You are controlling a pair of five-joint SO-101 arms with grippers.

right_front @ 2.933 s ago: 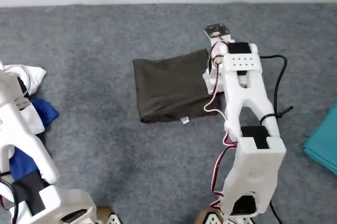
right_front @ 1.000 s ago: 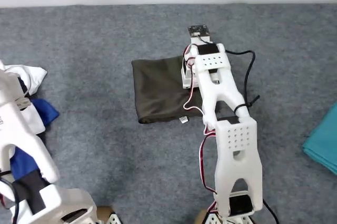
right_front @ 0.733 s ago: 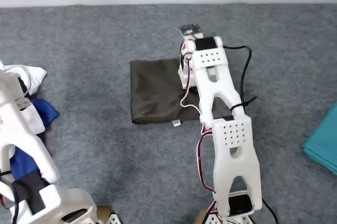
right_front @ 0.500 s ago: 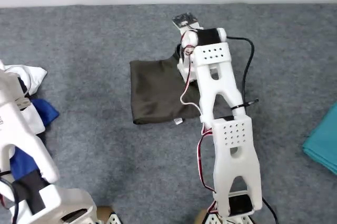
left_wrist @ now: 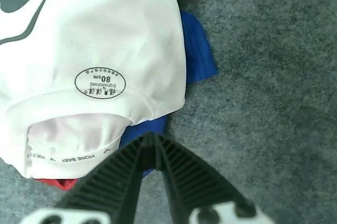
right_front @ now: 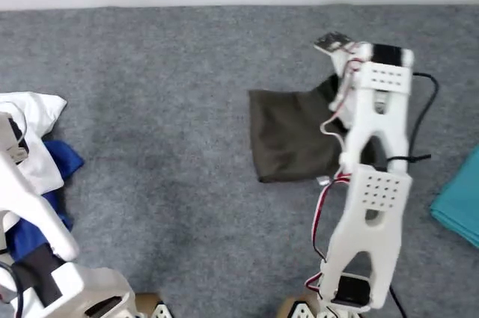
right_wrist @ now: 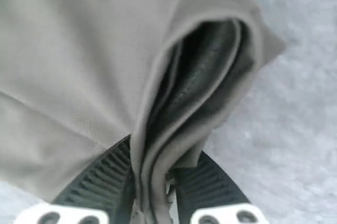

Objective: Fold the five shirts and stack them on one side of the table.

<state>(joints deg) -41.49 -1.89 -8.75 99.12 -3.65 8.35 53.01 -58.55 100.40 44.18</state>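
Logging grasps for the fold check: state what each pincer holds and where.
Right pincer: shut on the olive shirt, pinching a bunched fold at its edge. Left pincer: shut, holding nothing.

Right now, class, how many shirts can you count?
5: olive shirt in the right end effector; teal shirt at right edge; white shirt, blue shirt and a sliver of red shirt piled at left. More may hide beneath.

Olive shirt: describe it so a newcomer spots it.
On the grey table, look right of centre, by the right arm. The olive shirt lies folded there, its edge pinched in the right gripper. Unlike the teal shirt and the white-and-blue pile, it is dark.
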